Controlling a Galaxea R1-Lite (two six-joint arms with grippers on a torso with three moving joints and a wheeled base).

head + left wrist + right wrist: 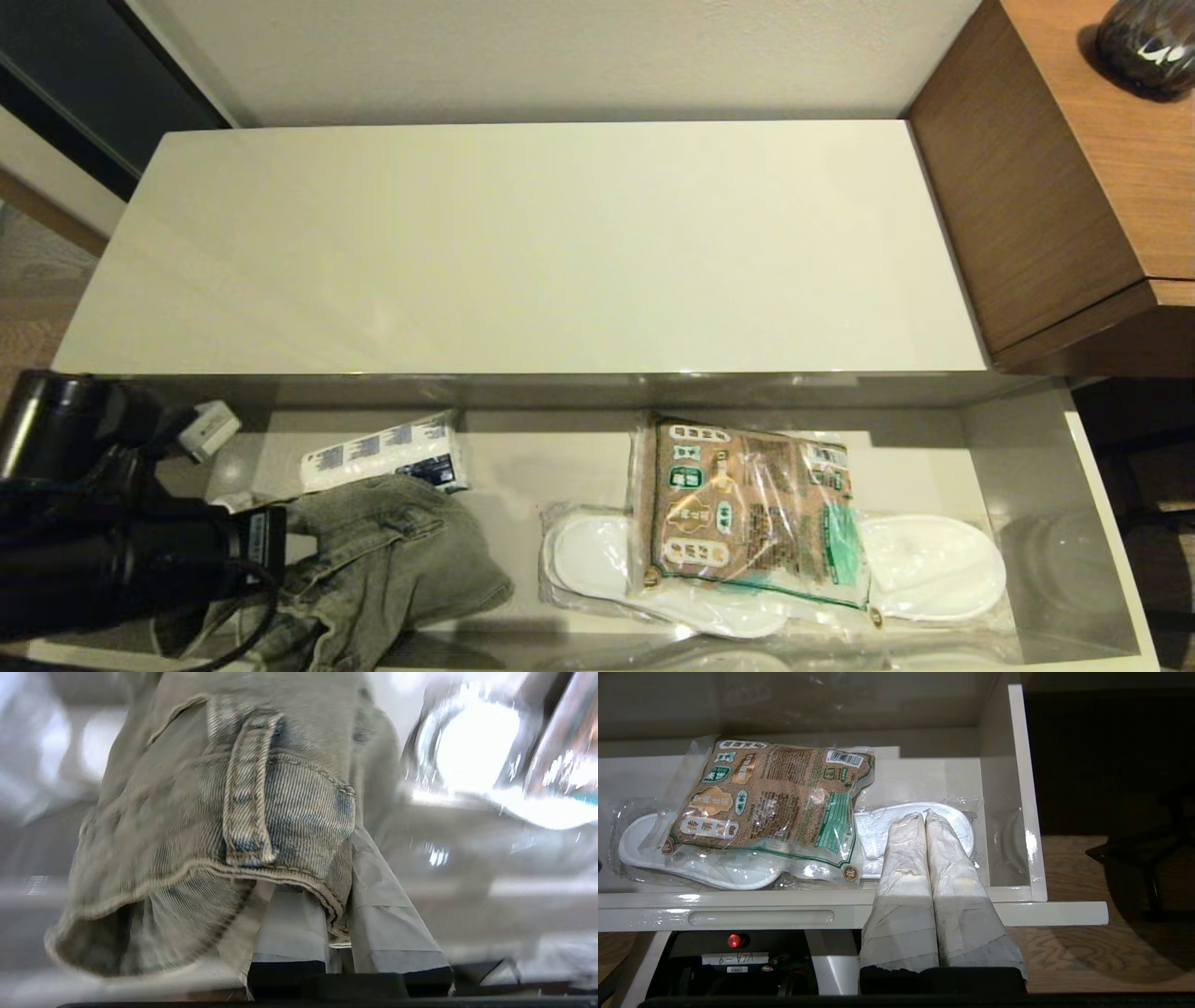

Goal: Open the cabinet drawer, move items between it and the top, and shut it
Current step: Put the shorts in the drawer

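The cabinet drawer stands pulled out, its grey interior showing below the bare cream-white top. The faded grey-green denim garment lies crumpled in the drawer's left part. My left gripper is down in the drawer, shut on the garment's hem; the left wrist view shows the denim pinched between the taped fingers. A small white scrap shows by the left arm; I cannot tell whether it is the white cloth. My right gripper is shut and empty, hovering above the drawer front near its right end.
A blue-and-white packet lies behind the denim. The brown-and-green printed packet rests on plastic-wrapped white slippers in the drawer's right half. Taller brown wood-grain furniture with a dark vase stands at the right.
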